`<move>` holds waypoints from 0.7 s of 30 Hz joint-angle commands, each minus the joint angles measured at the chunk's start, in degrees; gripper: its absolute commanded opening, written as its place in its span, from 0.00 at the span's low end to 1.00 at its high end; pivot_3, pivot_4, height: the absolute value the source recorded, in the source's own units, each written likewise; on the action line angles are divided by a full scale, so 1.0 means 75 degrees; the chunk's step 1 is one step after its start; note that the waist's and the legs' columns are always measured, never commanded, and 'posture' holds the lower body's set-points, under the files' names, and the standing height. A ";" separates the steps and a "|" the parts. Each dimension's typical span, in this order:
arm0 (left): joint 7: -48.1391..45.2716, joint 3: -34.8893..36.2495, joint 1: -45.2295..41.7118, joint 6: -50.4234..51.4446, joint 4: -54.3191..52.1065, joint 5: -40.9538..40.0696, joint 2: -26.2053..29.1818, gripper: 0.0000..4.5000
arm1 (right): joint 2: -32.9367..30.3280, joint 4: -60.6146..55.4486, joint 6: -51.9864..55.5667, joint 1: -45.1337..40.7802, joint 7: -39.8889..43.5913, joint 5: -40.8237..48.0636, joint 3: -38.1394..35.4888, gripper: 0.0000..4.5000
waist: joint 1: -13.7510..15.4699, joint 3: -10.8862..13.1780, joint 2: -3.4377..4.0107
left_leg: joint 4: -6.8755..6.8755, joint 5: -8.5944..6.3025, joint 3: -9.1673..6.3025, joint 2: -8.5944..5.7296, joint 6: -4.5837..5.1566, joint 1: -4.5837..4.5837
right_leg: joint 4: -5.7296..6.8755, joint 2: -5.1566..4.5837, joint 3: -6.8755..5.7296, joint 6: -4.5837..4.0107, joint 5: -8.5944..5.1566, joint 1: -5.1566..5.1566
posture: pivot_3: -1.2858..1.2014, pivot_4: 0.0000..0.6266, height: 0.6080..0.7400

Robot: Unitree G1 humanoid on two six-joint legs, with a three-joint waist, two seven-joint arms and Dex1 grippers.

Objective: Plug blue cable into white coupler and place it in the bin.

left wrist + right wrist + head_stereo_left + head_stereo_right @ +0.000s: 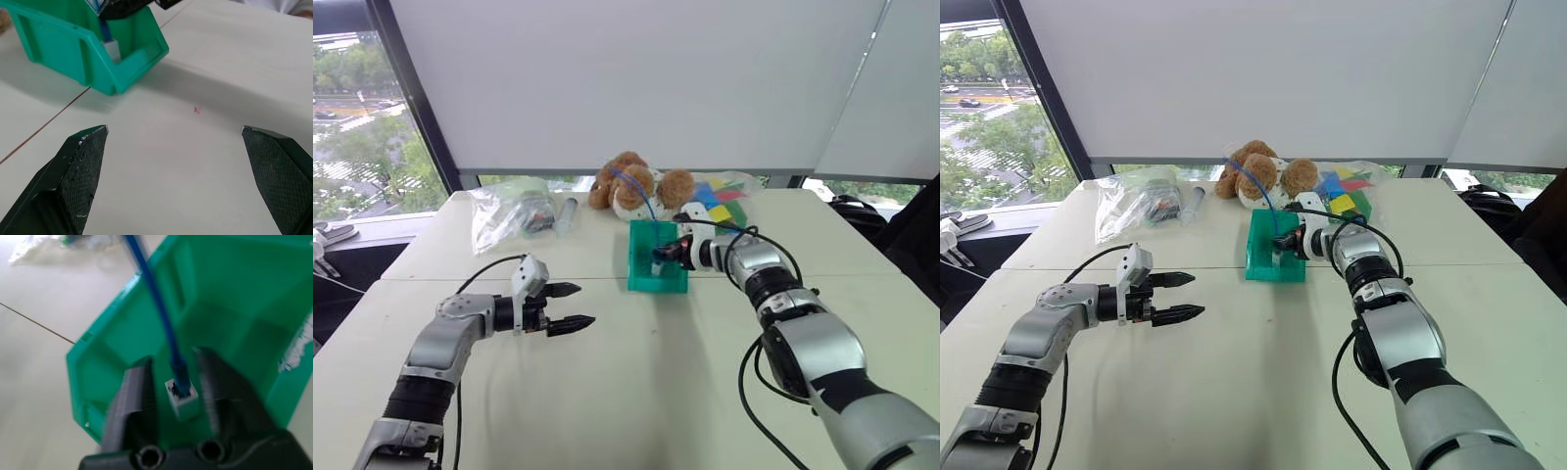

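Observation:
The teal-green bin [658, 282] stands at mid-table with its lower front facing me. My right gripper [172, 357] reaches into it from the right. Its fingers [139, 396] stand apart on either side of the white coupler [185, 404], with a narrow gap on at least one side. The blue cable [156, 298] is plugged into the coupler's dark end. From there the cable runs up and back over the bin [642, 193] toward the plush toy. My left gripper [573, 305] hovers open and empty over the table, left of the bin, pointing at it.
A brown plush toy [631, 184] sits just behind the bin. Clear plastic bags [509, 211] and a grey tube [566, 213] lie at the back left. A bag of coloured pieces [720, 199] lies at the back right. A seam crosses the table [607, 392].

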 commanded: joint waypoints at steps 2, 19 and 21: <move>0.0146 0.0237 0.0043 0.0130 -0.0398 -0.0308 0.0134 1.00 | -0.0016 0.0104 -0.0390 -0.0585 0.0013 -0.0142 -0.0297 0.83 | -0.0009 0.0002 0.0004 | -0.0002 0.0002 0.0000 0.0000 -0.0004 0.0000 | 0.0001 -0.0001 0.0000 0.0000 0.0000 -0.0002 | 0.52 0.24 1.00; 0.0404 0.0650 0.0492 0.1034 -0.1476 -0.0990 0.0900 1.00 | -0.3501 -1.1539 0.4249 0.4987 0.1773 0.2584 -0.2257 0.99 | 0.0190 0.0014 0.0011 | -0.0019 -0.0006 -0.0014 -0.0014 0.0002 -0.0076 | -0.0014 -0.0026 -0.0006 0.0001 0.0000 -0.0067 | 0.52 0.24 1.00; 0.0468 0.0842 0.0531 0.1268 -0.1662 -0.1159 0.1115 1.00 | -0.3749 -1.2757 0.4921 0.5953 0.1732 0.3291 -0.3087 0.99 | 0.0153 0.0027 0.0033 | -0.0003 -0.0004 -0.0004 -0.0010 0.0003 -0.0109 | -0.0004 -0.0024 -0.0004 0.0001 0.0001 -0.0103 | 0.52 0.24 1.00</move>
